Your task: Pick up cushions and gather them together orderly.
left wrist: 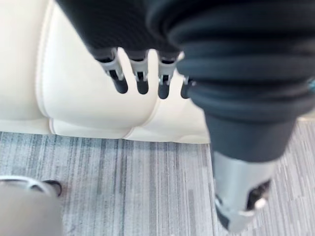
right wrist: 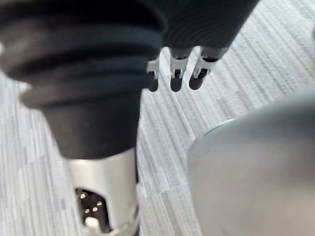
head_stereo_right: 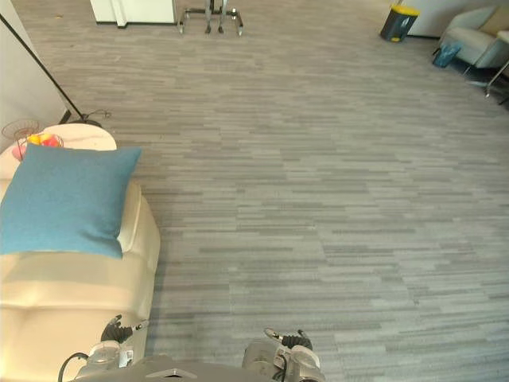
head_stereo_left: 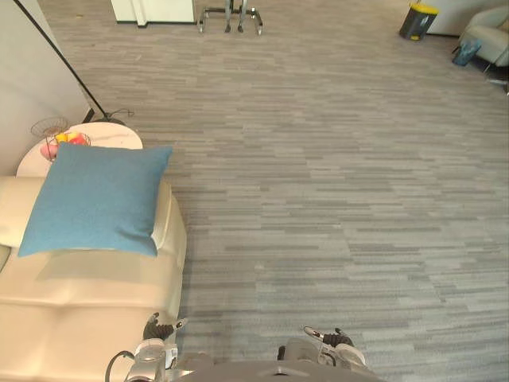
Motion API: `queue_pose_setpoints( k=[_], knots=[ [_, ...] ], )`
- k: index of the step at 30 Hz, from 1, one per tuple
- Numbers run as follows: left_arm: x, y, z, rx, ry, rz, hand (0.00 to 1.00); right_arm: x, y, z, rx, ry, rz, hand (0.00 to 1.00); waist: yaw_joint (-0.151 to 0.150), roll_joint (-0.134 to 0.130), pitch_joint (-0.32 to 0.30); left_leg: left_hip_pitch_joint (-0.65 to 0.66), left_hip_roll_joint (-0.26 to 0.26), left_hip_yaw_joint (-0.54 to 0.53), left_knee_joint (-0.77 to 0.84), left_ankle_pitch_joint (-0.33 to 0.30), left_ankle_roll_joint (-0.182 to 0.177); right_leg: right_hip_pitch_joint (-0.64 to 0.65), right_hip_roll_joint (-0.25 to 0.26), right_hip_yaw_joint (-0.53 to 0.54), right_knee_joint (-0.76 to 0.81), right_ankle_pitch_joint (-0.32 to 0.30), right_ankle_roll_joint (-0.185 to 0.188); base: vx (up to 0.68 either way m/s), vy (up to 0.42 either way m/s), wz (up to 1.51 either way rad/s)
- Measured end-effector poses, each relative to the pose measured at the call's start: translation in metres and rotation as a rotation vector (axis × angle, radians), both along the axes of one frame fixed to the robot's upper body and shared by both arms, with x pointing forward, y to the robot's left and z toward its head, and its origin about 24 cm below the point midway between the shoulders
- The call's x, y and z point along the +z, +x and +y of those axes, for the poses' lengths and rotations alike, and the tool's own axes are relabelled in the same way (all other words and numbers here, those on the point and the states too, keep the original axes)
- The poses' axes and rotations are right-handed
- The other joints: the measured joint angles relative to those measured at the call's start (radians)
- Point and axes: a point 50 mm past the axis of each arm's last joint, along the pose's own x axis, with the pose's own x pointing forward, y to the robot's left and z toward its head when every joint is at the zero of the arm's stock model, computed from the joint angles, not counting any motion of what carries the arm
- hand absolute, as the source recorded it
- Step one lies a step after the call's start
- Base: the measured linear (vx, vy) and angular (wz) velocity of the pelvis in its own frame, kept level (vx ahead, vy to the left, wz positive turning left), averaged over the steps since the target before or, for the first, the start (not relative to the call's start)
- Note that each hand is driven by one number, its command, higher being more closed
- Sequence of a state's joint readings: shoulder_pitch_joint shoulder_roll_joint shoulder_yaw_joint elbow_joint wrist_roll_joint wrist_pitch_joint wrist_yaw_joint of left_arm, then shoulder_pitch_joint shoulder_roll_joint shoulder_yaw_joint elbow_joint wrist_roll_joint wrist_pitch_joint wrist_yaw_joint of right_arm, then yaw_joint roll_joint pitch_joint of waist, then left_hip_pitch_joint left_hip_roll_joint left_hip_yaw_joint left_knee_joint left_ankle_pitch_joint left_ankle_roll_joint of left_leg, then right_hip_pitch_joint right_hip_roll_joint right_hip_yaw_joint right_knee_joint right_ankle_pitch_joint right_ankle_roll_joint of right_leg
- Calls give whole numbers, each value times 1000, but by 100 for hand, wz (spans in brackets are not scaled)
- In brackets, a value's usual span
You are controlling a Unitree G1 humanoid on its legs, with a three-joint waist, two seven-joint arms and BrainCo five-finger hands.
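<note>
looking soft and light, the blue cushion (head_stereo_left: 95,199) ahead of the slack, empty left hand (left wrist: 141,73) probably suits a corner pinch.

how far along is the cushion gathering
Nothing looks done yet: one blue cushion lies on the cream sofa, untouched. In hand: nothing; the left hand hangs open by the sofa, the right hand open over the floor. Left: picking the cushion up and gathering it with any others.
</note>
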State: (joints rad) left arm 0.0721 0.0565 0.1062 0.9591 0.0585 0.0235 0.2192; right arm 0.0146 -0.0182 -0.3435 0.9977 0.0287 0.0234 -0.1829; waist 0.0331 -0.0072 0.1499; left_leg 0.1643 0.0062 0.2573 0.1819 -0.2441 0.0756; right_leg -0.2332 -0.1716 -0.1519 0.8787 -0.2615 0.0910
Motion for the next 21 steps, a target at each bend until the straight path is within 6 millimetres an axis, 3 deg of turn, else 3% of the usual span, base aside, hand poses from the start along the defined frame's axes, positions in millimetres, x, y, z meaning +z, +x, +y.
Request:
queue_pose_setpoints(
  k=[2,3,4,5,6,7,8,10,11,13,14,17,18,19,20,21],
  knots=[
    [0,2,-3,4,-10,-2,0,3,7,-2,1,-6,-19,0,-12,10,5,16,17,-17,-25,-11,-20,-49,46,-2,-234,8,-18,255,-132,18],
    [0,2,-3,6,-13,-1,0,3,9,-3,1,-6,-23,0,-18,13,8,19,26,-33,-25,-20,-34,-53,82,41,-398,52,-21,202,-154,32],
    [-2,-2,-3,8,-15,12,0,3,8,-3,-1,-6,-20,0,-26,13,9,23,30,-53,-25,-29,-49,-46,97,79,-515,107,-19,293,-221,61],
    [-2,-3,-4,16,-20,15,0,2,5,-5,-20,-5,-15,0,-34,10,10,34,31,-91,-23,-48,-77,-23,108,119,-597,240,-10,310,-242,65],
    [-3,-4,-5,21,-25,18,0,2,3,-6,-31,-4,-13,0,-37,9,7,44,40,-106,-21,-58,-87,-9,117,114,-598,265,-20,272,-200,58],
    [-4,-4,-11,38,-46,19,0,3,3,-13,-39,-21,-12,0,-32,44,8,64,66,-130,-20,-64,-94,5,138,95,-582,225,-35,341,-206,35],
    [-4,-4,-17,50,-63,15,0,4,2,-16,-59,-24,-14,0,-24,60,9,61,76,-147,2,-62,-97,3,142,81,-549,187,-46,333,-198,32],
    [-4,-3,-22,69,-81,6,0,4,1,-18,-64,-27,-15,0,-24,66,8,12,92,-168,109,-56,-106,13,138,53,-527,161,-61,301,-214,41],
    [-3,0,-20,83,-82,-11,0,5,2,-19,-62,-31,-19,0,-27,63,10,-97,117,-180,338,-37,-137,46,128,15,-536,136,-67,228,-175,57],
    [0,4,-20,102,-86,-33,0,5,-2,-20,-61,-40,-20,0,-20,60,24,-209,171,-150,573,-7,-169,111,126,-28,-564,117,-85,255,-136,72],
    [2,7,-19,112,-89,-53,0,5,-5,-20,-58,-43,-15,0,-1,60,30,-261,216,-80,674,-19,-149,182,122,-56,-593,96,-95,337,-115,63],
    [2,8,-20,118,-95,-62,0,3,-10,-19,-66,-36,2,0,7,58,29,-306,212,13,544,-29,-133,259,94,-114,-654,103,-71,266,-21,55],
    [2,8,-20,118,-94,-62,0,3,-10,-19,-67,-35,2,0,6,58,29,-314,192,45,404,-23,-132,275,83,-136,-678,105,-59,191,54,60],
    [2,8,-20,118,-95,-60,0,2,-11,-19,-70,-35,5,0,3,62,26,-320,162,55,231,34,-125,289,76,-162,-697,107,-44,270,111,60],
    [2,8,-21,118,-98,-60,0,2,-13,-20,-73,-36,9,0,3,65,24,-322,149,55,154,95,-117,294,76,-173,-702,105,-34,304,124,59],
    [3,10,-20,117,-95,-63,0,0,-17,-15,-82,-18,21,0,19,43,12,-301,102,59,70,178,-86,306,56,-178,-719,115,-12,378,137,51]
  ],
)
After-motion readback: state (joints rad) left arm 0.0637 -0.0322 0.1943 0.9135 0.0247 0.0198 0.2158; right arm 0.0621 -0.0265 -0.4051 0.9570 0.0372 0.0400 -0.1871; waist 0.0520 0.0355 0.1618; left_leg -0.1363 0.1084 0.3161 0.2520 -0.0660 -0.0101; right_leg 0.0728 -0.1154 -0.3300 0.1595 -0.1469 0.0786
